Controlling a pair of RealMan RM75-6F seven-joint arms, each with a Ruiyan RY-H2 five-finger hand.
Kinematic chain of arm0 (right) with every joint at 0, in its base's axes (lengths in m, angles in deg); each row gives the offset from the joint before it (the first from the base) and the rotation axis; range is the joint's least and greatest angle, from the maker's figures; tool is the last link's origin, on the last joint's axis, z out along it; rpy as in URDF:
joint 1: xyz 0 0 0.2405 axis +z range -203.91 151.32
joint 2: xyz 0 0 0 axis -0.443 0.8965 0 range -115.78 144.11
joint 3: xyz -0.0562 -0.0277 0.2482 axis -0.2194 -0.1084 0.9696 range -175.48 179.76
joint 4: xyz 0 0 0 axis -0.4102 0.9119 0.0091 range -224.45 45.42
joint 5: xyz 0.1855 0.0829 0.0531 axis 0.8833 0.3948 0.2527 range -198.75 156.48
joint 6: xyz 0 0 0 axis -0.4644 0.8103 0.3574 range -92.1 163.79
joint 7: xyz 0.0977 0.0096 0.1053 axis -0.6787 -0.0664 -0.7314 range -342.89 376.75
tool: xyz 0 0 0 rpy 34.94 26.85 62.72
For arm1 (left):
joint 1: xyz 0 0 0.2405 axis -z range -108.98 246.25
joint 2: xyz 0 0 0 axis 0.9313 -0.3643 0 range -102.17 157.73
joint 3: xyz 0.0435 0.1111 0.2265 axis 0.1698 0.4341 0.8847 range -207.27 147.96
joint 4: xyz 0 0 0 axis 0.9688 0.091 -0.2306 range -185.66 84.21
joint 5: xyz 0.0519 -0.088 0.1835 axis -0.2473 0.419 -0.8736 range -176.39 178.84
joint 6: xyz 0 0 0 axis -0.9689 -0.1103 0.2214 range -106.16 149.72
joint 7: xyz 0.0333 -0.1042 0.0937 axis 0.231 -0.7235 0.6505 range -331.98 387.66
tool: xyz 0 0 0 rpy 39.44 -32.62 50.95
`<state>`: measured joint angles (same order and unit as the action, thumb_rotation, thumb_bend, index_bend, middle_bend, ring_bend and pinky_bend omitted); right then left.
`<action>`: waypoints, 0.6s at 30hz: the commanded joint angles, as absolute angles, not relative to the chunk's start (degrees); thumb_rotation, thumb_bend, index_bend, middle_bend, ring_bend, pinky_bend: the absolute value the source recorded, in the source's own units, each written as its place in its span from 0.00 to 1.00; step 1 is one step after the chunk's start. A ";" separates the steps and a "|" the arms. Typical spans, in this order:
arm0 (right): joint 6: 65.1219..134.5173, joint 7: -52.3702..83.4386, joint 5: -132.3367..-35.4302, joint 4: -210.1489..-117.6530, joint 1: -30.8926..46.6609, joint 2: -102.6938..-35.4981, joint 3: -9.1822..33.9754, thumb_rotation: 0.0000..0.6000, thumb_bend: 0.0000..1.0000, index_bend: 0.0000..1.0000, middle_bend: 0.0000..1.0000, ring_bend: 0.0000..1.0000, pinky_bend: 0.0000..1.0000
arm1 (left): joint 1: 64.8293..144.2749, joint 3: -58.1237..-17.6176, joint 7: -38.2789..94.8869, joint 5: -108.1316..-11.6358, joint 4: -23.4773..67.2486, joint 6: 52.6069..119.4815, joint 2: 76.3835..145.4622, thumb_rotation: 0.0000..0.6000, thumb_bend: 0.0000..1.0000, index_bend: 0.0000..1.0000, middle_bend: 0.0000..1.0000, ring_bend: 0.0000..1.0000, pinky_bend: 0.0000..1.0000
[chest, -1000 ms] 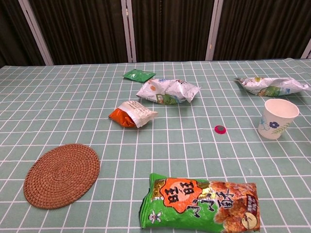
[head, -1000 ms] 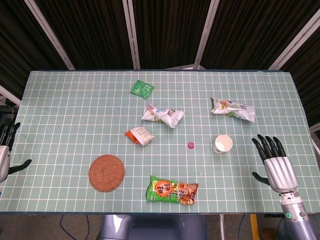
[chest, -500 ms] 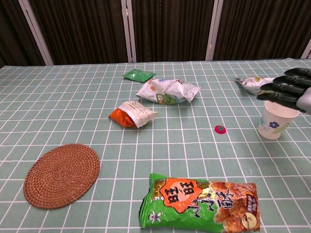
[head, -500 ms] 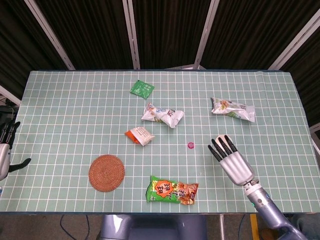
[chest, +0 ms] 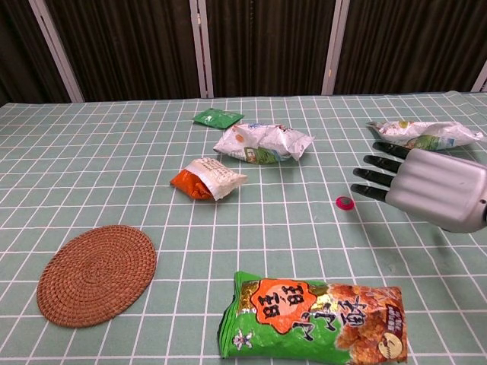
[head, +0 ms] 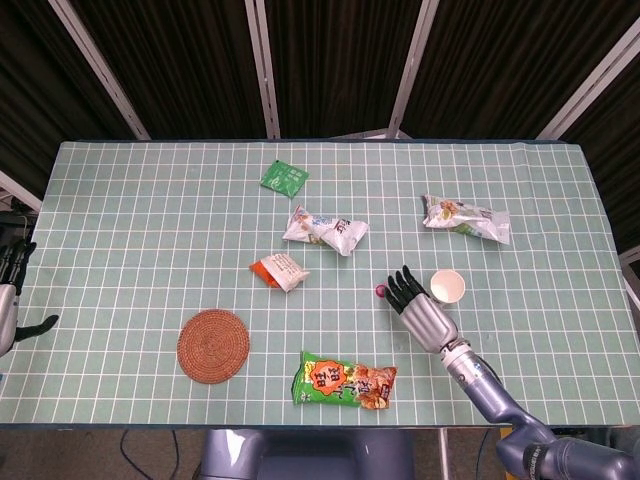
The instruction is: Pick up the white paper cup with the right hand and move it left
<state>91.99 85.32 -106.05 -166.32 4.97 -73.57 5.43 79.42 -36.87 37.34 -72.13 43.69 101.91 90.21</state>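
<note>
The white paper cup [head: 447, 287] stands upright on the right half of the table in the head view. My right hand [head: 423, 311] hovers just left of it, fingers straight and apart, holding nothing. In the chest view the right hand [chest: 428, 185] fills the right side and hides the cup. My left hand [head: 10, 300] shows only at the left edge of the head view, off the table, fingers spread and empty.
A small pink cap [head: 380, 291] lies by the right hand's fingertips. A green snack bag [head: 345, 382] lies near the front edge, with a woven coaster [head: 213, 345] to its left. Orange-white packet [head: 279, 271], white bags [head: 326, 229] [head: 466, 218] and a green sachet [head: 285, 179] lie farther back.
My right hand has swept from the right table edge leftward, passing over the cup to its left side. The cup has stayed in place. The left hand barely moved.
</note>
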 commanded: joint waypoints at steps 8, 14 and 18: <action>92.22 90.61 -102.68 -162.01 5.30 -75.04 4.92 1.00 0.00 0.00 0.00 0.00 0.00 | 79.65 -37.04 37.43 -71.68 43.41 101.22 90.35 1.00 0.00 0.00 0.00 0.00 0.00; 93.17 93.16 -101.59 -160.49 4.91 -75.44 4.55 1.00 0.00 0.00 0.00 0.00 0.00 | 79.67 -36.97 37.57 -71.84 43.57 101.16 90.35 1.00 0.00 0.00 0.00 0.00 0.00; 93.74 94.46 -100.95 -159.12 4.67 -75.82 4.00 1.00 0.03 0.00 0.00 0.00 0.00 | 79.74 -36.91 37.57 -71.59 43.62 100.68 90.23 1.00 0.00 0.00 0.00 0.00 0.00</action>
